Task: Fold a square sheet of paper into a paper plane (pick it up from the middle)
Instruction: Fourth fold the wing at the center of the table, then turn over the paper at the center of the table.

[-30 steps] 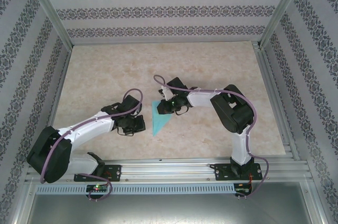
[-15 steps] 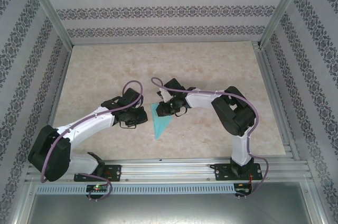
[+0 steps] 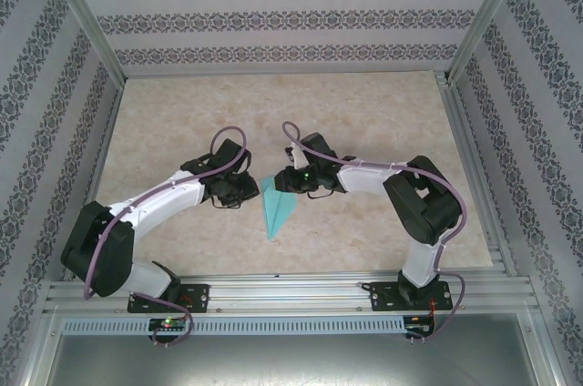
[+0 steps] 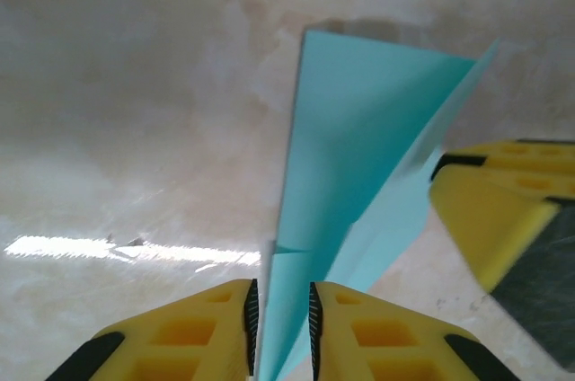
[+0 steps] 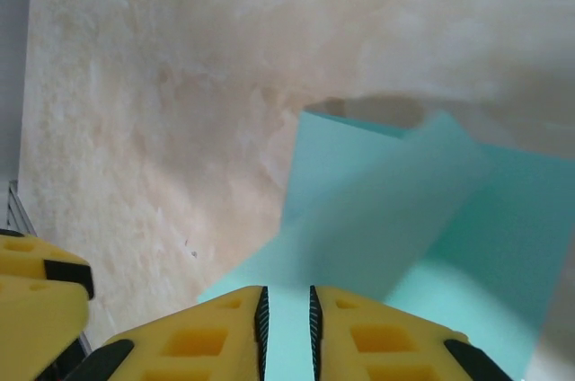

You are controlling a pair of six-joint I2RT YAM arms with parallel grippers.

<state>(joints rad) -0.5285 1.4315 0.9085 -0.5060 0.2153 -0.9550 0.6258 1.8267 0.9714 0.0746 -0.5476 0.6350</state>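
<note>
The square sheet of paper is folded into a narrow turquoise dart, the paper plane (image 3: 276, 213), which lies mid-table with its tip toward the near edge. My left gripper (image 3: 248, 187) is at the plane's upper left and my right gripper (image 3: 288, 182) at its upper right. In the left wrist view the plane (image 4: 350, 156) rises as a raised fold and runs between the left gripper's (image 4: 280, 314) pads, which stand slightly apart. In the right wrist view the right gripper (image 5: 286, 318) is also a little open over the plane (image 5: 404, 210). Each wrist view catches a yellow finger of the other gripper (image 4: 490, 210) (image 5: 36, 309).
The beige marbled table (image 3: 182, 122) is walled by aluminium posts and patterned panels (image 3: 273, 17). The mounting rail (image 3: 291, 290) runs along the near edge. Both arms reach inward and nearly meet over the paper.
The left gripper has moved up and toward the far edge. The right gripper has shifted slightly. Both pairs of jaws have parted a little.
</note>
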